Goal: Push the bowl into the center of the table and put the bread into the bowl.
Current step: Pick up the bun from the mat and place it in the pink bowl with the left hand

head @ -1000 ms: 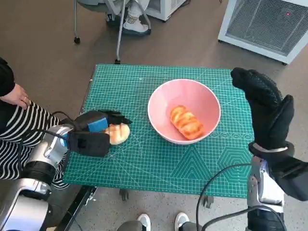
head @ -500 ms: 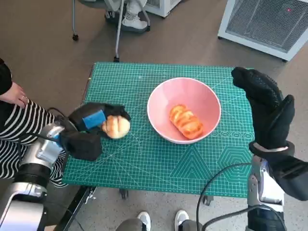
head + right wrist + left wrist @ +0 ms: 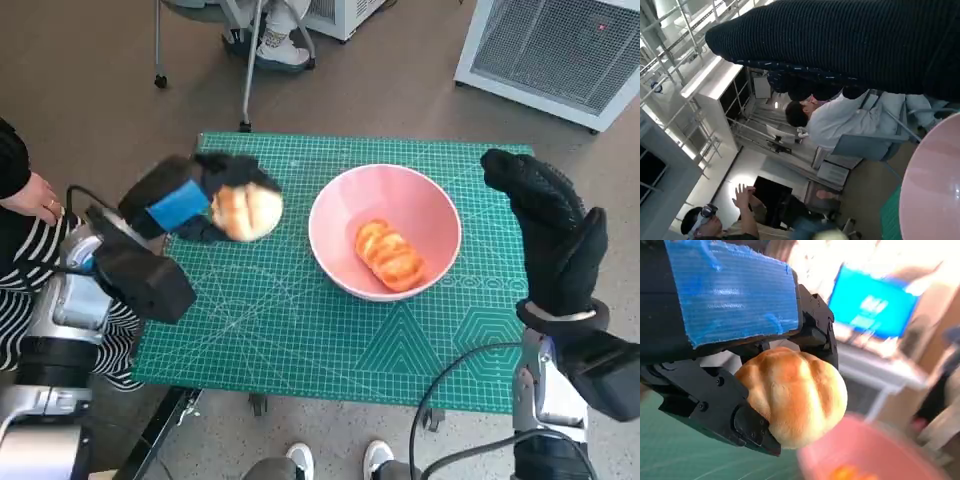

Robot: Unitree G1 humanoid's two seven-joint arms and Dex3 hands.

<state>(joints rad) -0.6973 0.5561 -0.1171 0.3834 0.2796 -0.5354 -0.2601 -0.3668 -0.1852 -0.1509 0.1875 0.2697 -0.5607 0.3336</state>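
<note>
The bowl [image 3: 385, 232] sits mid-bench holding one bread. My left robot hand [image 3: 200, 200] grips a bun [image 3: 247, 213] at its nine o'clock; my right robot hand [image 3: 548, 235] is spread, empty.

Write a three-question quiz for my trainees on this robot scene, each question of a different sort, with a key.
1. True or false: the left hand holds a bun.
2. What already lies in the bowl? A) a bread loaf B) a spoon C) nothing
3. Fill in: the right hand holds ____.

Key: 1 true; 2 A, the loaf; 3 nothing, it is raised beside the bowl.
</note>
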